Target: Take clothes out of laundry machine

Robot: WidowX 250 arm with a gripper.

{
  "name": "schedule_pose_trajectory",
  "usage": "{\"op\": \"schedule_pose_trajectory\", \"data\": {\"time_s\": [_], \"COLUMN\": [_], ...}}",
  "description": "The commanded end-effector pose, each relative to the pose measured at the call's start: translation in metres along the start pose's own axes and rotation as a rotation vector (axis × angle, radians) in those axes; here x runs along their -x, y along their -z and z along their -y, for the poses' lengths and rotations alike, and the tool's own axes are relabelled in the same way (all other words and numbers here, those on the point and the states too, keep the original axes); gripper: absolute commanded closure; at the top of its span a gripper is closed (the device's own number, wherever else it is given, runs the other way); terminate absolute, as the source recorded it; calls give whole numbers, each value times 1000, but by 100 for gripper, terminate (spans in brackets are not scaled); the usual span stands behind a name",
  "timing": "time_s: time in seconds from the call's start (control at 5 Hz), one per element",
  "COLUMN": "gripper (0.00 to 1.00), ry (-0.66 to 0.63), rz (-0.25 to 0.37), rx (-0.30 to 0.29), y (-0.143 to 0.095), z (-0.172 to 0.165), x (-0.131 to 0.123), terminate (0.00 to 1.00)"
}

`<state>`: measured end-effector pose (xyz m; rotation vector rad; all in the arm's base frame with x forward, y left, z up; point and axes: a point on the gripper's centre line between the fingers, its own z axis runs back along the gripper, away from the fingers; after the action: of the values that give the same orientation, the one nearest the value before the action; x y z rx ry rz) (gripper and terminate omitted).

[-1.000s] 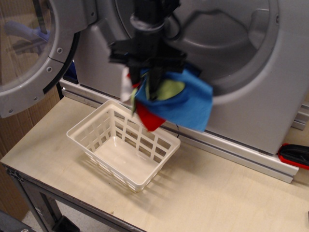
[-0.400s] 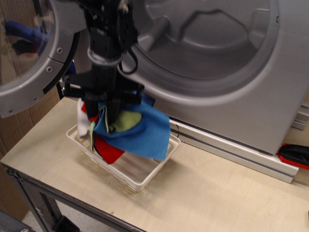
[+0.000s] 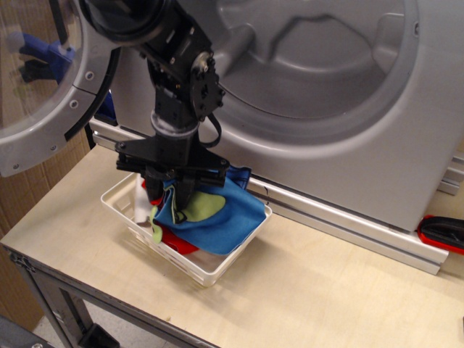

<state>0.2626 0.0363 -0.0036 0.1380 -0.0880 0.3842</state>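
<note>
The clothes (image 3: 214, 214) sit bunched in the white lattice basket (image 3: 233, 259) on the pale wooden bench (image 3: 341, 290), just in front of the laundry machine (image 3: 348, 109). The bundle's long axis runs roughly from the basket's far left corner toward its near right corner, following the basket's own length. The large blue piece lies on top and spreads toward the right rim, where its edge drapes over the basket wall nearest the machine. A lime-green piece shows in the middle of the blue, and another green strip hangs down on the left. A red piece peeks out low at the front, under the blue, and a bit of white shows at the far left of the basket.

The gripper (image 3: 174, 190) points straight down into the left part of the bundle. Its dark fingers (image 3: 183, 194) are pressed into the cloth at the bundle's upper left, so most of the clothes lie to the right of and below them. The fingers look close together with blue and green cloth between them, though folds hide their tips and I cannot tell whether they pinch it.

The washer's round door (image 3: 51, 80) stands swung wide at the left, and the drum opening is in plain view behind the arm
</note>
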Motion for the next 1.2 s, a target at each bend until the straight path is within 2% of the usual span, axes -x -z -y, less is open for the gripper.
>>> {"op": "schedule_pose_trajectory", "data": {"time_s": [0.0, 0.2, 0.4, 0.6, 0.8, 1.0], "gripper": [100, 100, 0, 0, 0, 0], "ry": [14, 3, -65, -54, -68, -68], "rz": [80, 75, 45, -17, -37, -17], "rx": [59, 73, 101, 105, 87, 87], "y": [15, 17, 10, 0, -18, -37], "z": [5, 1, -7, -8, -7, -7], "x": [0, 1, 3, 4, 4, 2], "terminate": [0, 0, 0, 0, 0, 0]}}
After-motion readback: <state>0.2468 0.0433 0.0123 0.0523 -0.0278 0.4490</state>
